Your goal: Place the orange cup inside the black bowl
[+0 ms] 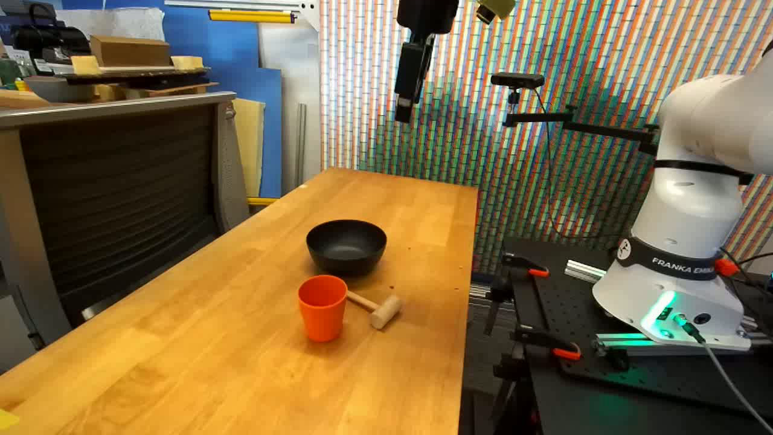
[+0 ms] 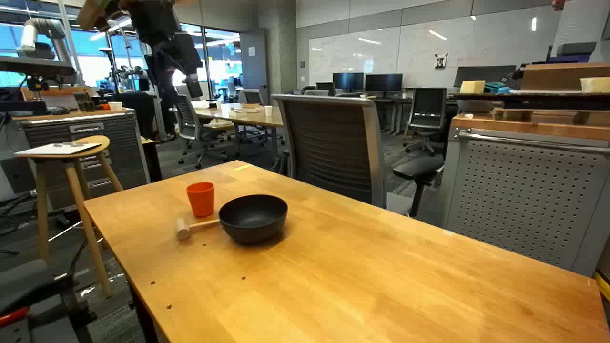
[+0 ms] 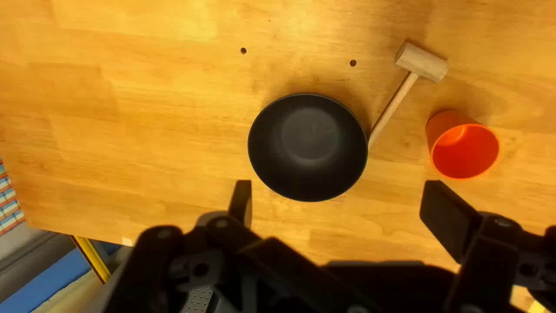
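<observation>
The orange cup (image 1: 322, 314) stands upright on the wooden table. It also shows in an exterior view (image 2: 201, 200) and at the right of the wrist view (image 3: 465, 151). The black bowl (image 1: 346, 257) sits upright a short way from the cup, with nothing in it. It shows in an exterior view (image 2: 253, 226) and in the middle of the wrist view (image 3: 307, 180). My gripper (image 3: 341, 202) is open and empty, its two fingers wide apart. In both exterior views the gripper (image 1: 404, 112) (image 2: 181, 90) hangs high above the table, touching nothing.
A small pale wooden mallet (image 3: 420, 62) lies between cup and bowl, its handle end at the bowl's side. It also shows in both exterior views (image 1: 385, 311) (image 2: 183, 229). A grey office chair (image 2: 333, 143) stands at the long side of the wooden table (image 2: 381, 276).
</observation>
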`<state>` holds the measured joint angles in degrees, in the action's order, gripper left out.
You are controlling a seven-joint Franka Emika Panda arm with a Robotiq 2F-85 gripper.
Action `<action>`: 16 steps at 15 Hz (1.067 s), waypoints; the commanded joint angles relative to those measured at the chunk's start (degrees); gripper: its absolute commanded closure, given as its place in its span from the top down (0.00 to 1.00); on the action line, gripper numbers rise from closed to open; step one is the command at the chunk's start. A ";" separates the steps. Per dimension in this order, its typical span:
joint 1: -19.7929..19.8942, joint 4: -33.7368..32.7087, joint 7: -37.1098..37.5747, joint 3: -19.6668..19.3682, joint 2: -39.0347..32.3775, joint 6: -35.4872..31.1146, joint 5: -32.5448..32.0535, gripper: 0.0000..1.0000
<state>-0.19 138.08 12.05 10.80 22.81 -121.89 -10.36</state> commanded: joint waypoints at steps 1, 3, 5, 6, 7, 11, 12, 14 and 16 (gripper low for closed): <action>-0.92 -0.25 0.29 -0.82 -0.10 0.20 -0.37 1.00; -0.92 -0.69 0.29 -0.81 -0.02 0.20 -0.37 1.00; -0.92 -0.83 0.29 -0.81 -0.02 0.20 -0.37 1.00; -0.92 -0.83 0.29 -0.81 -0.02 0.20 -0.37 1.00; -0.92 -0.83 0.29 -0.81 -0.02 0.20 -0.37 1.00; -1.51 -1.73 5.40 0.13 -6.90 -10.03 2.37 1.00; -2.07 -2.49 7.43 0.80 -10.58 -14.87 3.63 1.00; -3.04 -4.09 9.51 1.80 -17.32 -23.33 4.41 1.00; -4.61 -6.64 10.33 2.01 -25.09 -29.23 5.26 1.00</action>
<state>-2.89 136.93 20.14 12.40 8.89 -144.13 -6.92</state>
